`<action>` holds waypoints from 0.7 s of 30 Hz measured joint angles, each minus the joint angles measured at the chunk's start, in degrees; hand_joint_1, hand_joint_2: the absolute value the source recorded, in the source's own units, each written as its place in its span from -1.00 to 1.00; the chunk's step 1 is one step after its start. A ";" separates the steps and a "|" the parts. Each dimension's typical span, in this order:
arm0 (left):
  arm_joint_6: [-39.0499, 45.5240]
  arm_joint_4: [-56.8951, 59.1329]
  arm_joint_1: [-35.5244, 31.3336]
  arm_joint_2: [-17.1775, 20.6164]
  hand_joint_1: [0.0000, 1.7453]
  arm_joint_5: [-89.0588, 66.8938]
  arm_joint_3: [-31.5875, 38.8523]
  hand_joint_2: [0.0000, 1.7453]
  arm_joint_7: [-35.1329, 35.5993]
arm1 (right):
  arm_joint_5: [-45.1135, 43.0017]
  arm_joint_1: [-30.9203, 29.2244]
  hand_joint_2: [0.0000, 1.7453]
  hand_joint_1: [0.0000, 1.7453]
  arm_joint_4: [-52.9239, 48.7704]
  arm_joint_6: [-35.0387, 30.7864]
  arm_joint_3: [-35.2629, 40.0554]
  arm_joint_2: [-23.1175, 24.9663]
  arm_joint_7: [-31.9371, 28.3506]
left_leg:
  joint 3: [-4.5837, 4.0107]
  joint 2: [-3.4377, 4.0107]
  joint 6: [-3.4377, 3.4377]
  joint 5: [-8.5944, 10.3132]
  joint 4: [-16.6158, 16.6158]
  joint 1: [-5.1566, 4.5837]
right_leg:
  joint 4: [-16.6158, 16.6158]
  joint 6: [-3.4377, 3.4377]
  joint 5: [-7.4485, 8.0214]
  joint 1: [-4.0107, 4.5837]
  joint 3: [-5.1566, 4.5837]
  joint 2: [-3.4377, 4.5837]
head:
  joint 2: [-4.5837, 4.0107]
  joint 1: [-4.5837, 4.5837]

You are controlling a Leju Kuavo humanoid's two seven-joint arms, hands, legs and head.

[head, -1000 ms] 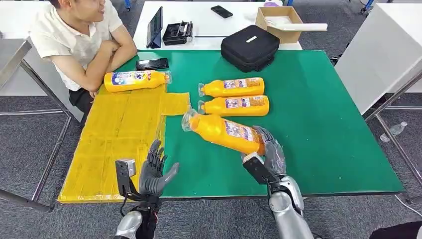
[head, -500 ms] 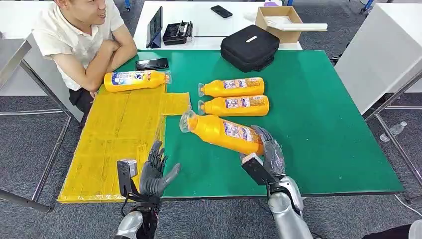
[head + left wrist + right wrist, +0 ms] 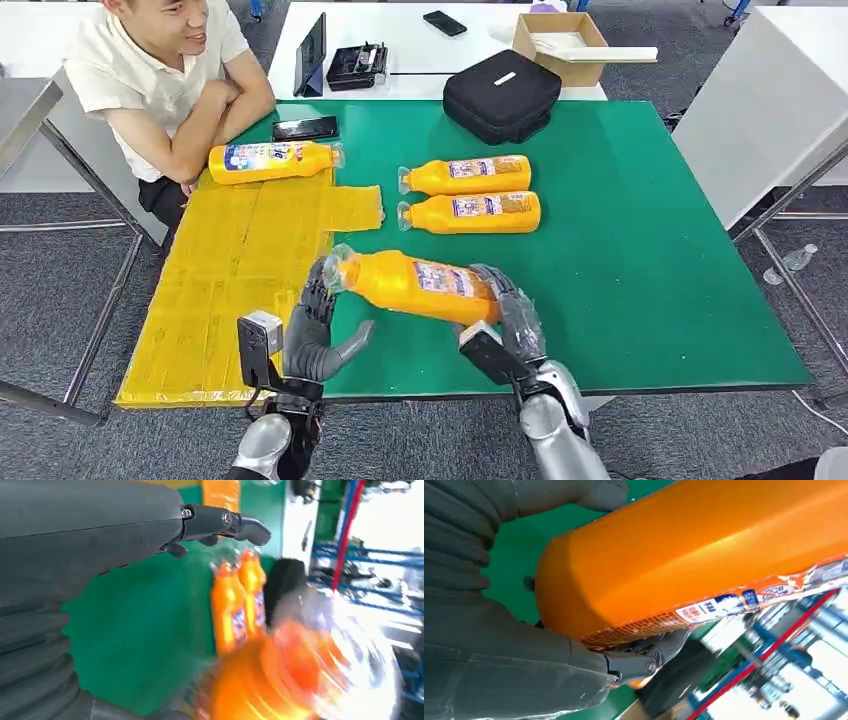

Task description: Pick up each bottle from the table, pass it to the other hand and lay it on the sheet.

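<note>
My right hand [image 3: 505, 305] grips the base end of an orange bottle [image 3: 415, 285] and holds it above the green table [image 3: 620, 250], its clear cap pointing toward my left hand [image 3: 318, 335]. That hand is open, fingers spread, with the cap just at its fingertips; I cannot tell if they touch. In the right wrist view the bottle [image 3: 704, 550] sits in the hand's grasp. The left wrist view shows its blurred cap end [image 3: 300, 675] close by. Two more orange bottles [image 3: 468, 175] [image 3: 472, 211] lie side by side mid-table. Another bottle [image 3: 270, 160] lies on the far end of the yellow sheet [image 3: 230, 270].
A person [image 3: 165, 75] sits at the table's far left corner, arms folded beside a phone [image 3: 305, 128]. A black case [image 3: 502, 93] rests on the far edge. A white table behind carries a cardboard box [image 3: 560, 40] and a tray [image 3: 357, 65].
My right hand has carried the bottle leftward and toward me, bringing its cap to my left hand. The left hand has risen slightly toward it.
</note>
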 measured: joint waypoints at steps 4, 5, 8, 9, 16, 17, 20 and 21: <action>-0.09 -0.65 -0.20 0.02 -1.00 0.31 -0.87 1.00 -0.42 | -1.49 -1.04 1.00 1.00 0.87 0.18 2.40 0.85 0.53 | 0.01 -0.01 0.00 0.01 0.00 0.00 | 0.00 0.00 0.00 0.00 0.01 0.00 | 0.00 0.00; -0.09 -0.70 -0.27 0.02 -1.00 0.44 -1.09 1.00 -0.59 | -1.82 -1.22 1.00 1.00 1.05 0.35 2.86 0.94 0.72 | 0.00 -0.01 0.00 0.01 0.00 0.00 | 0.01 0.00 0.00 0.00 0.00 0.00 | 0.00 0.00; -0.35 -0.85 -0.63 0.02 -1.00 1.47 -1.79 1.00 -0.70 | -2.58 -1.61 1.00 1.00 1.62 0.81 4.26 1.38 0.87 | 0.00 -0.01 0.00 0.01 0.00 0.00 | 0.00 0.00 0.00 0.00 0.00 0.00 | 0.00 -0.02; -0.81 -0.85 -0.75 0.02 -1.00 2.76 -1.97 1.00 -0.59 | -2.86 -1.71 1.00 1.00 1.77 0.79 4.68 1.42 0.79 | 0.00 -0.01 0.00 0.01 0.00 0.00 | 0.00 0.00 0.00 0.00 0.00 0.00 | 0.00 0.00; -1.68 -0.52 -1.14 0.11 -1.00 5.44 -3.56 1.00 -0.11 | -4.61 -2.47 1.00 1.00 2.21 0.77 6.12 1.73 0.59 | -0.01 -0.01 0.00 0.01 0.00 0.00 | 0.00 0.00 0.00 0.00 -0.01 0.00 | 0.00 -0.02; -1.70 -0.39 -1.20 0.11 -1.00 5.59 -3.69 1.00 -0.11 | -4.65 -2.59 1.00 1.00 2.25 0.79 6.20 1.81 0.61 | -0.01 -0.01 0.00 0.01 0.00 0.00 | 0.00 0.00 0.00 0.00 -0.01 0.00 | 0.00 -0.02; -2.30 -0.15 -1.38 0.11 -1.00 6.16 -4.13 1.00 -0.33 | -4.87 -2.96 1.00 1.00 2.64 0.98 6.75 2.08 0.77 | -0.01 0.00 0.00 0.01 0.00 0.01 | 0.01 0.00 0.00 0.00 -0.02 0.00 | 0.00 -0.02; -2.73 -0.15 -1.45 0.11 -1.00 6.49 -4.26 1.00 -0.55 | -5.07 -3.03 1.00 1.00 2.88 1.01 6.97 2.16 0.81 | -0.01 -0.01 0.00 0.01 0.00 0.01 | 0.01 0.00 0.00 0.00 -0.01 0.00 | 0.00 -0.02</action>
